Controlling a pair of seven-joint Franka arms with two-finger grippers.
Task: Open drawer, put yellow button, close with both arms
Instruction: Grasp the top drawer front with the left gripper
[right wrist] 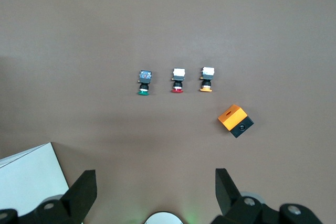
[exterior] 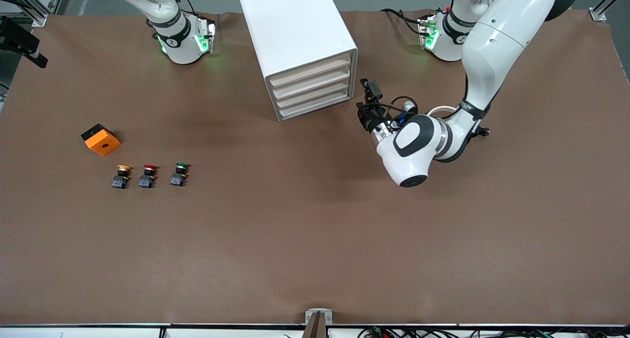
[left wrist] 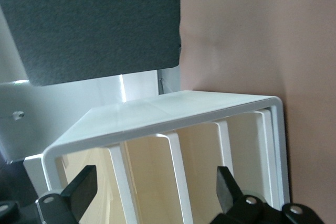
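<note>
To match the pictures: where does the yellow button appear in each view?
Front view: the yellow button ends the row of three toward the right arm's end, nearest the orange block.
Left wrist view: not in it.
Right wrist view: the last button in the row, next to the block.
Shared landmark: the orange block.

Brown table (exterior: 315,239), cabinet (exterior: 295,38), buttons (three) (exterior: 147,175)

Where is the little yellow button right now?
The yellow button sits on the table toward the right arm's end, last in a row beside the red button, just nearer the front camera than the orange block.
</note>
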